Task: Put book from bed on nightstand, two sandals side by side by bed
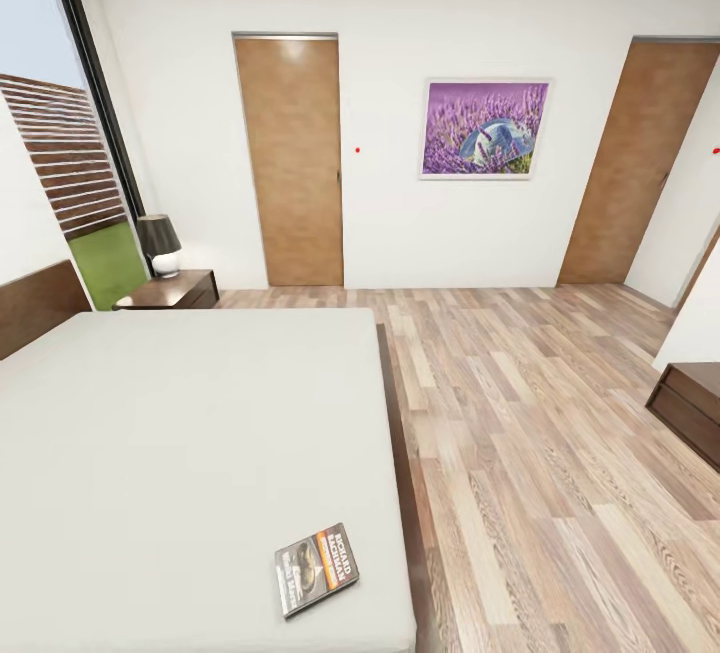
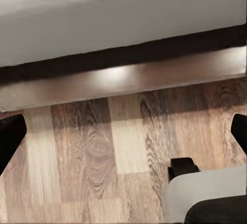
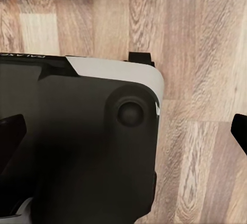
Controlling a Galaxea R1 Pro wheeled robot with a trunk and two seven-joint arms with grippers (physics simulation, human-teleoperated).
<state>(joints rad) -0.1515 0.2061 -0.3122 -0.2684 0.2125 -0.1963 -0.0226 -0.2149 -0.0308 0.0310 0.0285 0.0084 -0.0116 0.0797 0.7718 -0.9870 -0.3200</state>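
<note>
The book (image 1: 316, 568), a thin dark paperback with an orange picture and white lettering, lies flat on the light-grey mattress of the bed (image 1: 180, 453), close to its near right corner. A dark brown nightstand (image 1: 170, 290) stands beside the headboard at the far left. My left gripper (image 2: 128, 131) is open over the plank floor, facing the bed's dark wood side rail (image 2: 123, 80) and the mattress edge. My right gripper (image 3: 128, 126) is open too, hanging above my own black and white base (image 3: 92, 131). The sandals are out of view.
A lamp (image 1: 160, 243) with a dark shade sits on the nightstand. A second dark cabinet (image 1: 690, 408) stands at the right wall. Two brown doors (image 1: 290, 161) and a purple picture (image 1: 485, 129) are on the far wall. Wood floor (image 1: 520, 413) spreads right of the bed.
</note>
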